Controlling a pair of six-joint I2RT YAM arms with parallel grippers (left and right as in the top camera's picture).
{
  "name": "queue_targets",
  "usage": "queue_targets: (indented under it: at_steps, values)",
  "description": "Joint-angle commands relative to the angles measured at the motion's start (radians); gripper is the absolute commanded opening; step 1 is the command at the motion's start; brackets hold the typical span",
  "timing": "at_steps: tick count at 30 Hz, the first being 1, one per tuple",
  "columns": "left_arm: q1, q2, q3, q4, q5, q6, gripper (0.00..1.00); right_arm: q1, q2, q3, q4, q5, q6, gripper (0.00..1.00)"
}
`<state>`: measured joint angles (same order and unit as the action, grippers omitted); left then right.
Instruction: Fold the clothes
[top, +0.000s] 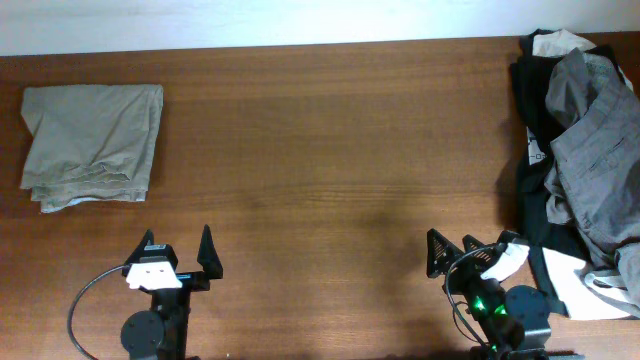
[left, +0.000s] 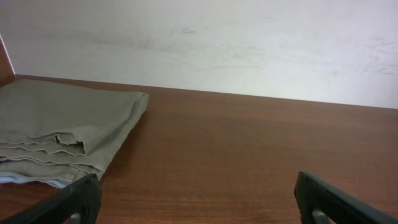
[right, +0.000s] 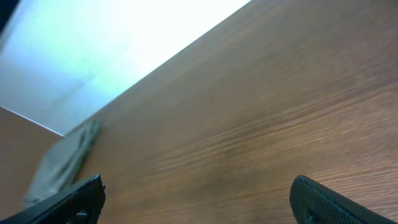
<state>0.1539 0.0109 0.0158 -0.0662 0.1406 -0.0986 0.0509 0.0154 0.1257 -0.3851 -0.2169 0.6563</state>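
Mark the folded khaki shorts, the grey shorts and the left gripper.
folded khaki shorts (top: 95, 140): overhead, middle of fabric.
grey shorts (top: 598, 150): overhead, middle of top layer.
left gripper (top: 178, 238): overhead, between the fingertips.

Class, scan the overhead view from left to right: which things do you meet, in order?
Folded khaki shorts → left gripper → right gripper → heap of unfolded clothes

open tabletop (top: 320, 150) mid-span, folded khaki shorts (top: 92, 145) far left, clothes heap (top: 585, 160) along right edge
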Motion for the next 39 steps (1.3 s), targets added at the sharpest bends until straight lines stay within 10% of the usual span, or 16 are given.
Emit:
queue_targets:
  at_steps: [1,4,10,15,20,30,39]
  values:
    - [0.006,-0.006,-0.007,0.001,-0.007,-0.002,0.99,-0.007,-0.01,-0.011,0.04,-0.027,0.045,0.99]
    - [0.006,-0.006,-0.007,0.001,-0.007,-0.002,0.99,-0.008,0.127,0.063,0.042,0.111,-0.091,0.99]
    - [0.006,-0.006,-0.007,0.001,-0.007,-0.002,0.99,-0.01,0.972,0.725,-0.08,0.665,-0.458,0.99]
    - [0.006,-0.006,-0.007,0.001,-0.007,-0.002,0.99,-0.245,1.601,1.297,-0.304,0.676,-0.519,0.99]
    - [0.006,-0.006,-0.007,0.001,-0.007,-0.002,0.99,-0.488,1.724,1.32,-0.29,0.459,-0.519,0.99]
    - [0.006,-0.006,-0.007,0.001,-0.007,-0.002,0.99,-0.484,1.851,1.317,-0.319,0.352,-0.596,1.0]
    - [0.006,-0.006,-0.007,0.001,-0.007,-0.002,0.99,-0.484,1.853,1.318,-0.324,0.443,-0.543,0.27]
